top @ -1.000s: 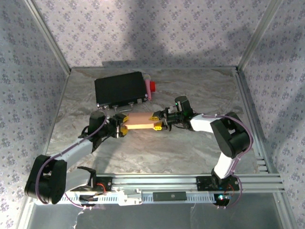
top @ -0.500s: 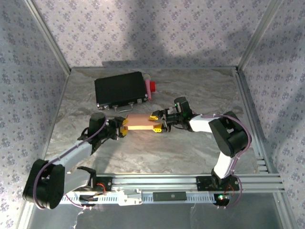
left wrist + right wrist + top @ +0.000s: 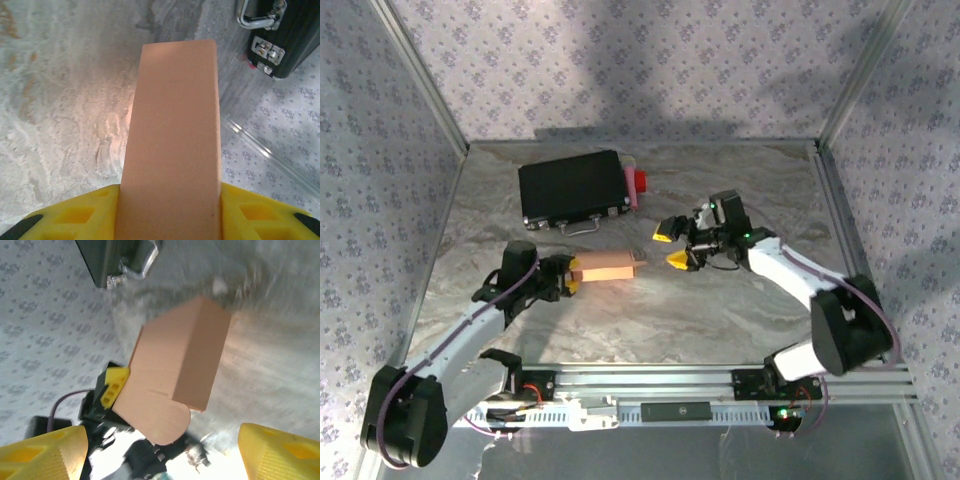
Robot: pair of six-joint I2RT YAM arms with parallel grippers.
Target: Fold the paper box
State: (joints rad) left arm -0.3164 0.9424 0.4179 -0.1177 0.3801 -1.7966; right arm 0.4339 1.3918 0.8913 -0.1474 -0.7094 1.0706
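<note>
Now, a small light orange-tan cardboard box (image 3: 612,267), its right end flap sticking out, over the middle of the grey marbled desk (image 3: 740,310), in front of a black rectangular case (image 3: 570,187). Clamped at its left end by the left fingers (image 3: 75,220). Just beyond its right end, the right fingers (image 3: 677,262), spread wide, holding nothing.

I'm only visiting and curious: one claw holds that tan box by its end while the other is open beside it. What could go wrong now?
1. The left gripper grips the paper box by one end alone, so the thin cardboard might sag, twist or slip.
2. The rounded flap at its free end sticks out; the open right gripper could crumple it on approach rather than tuck it in.
</note>
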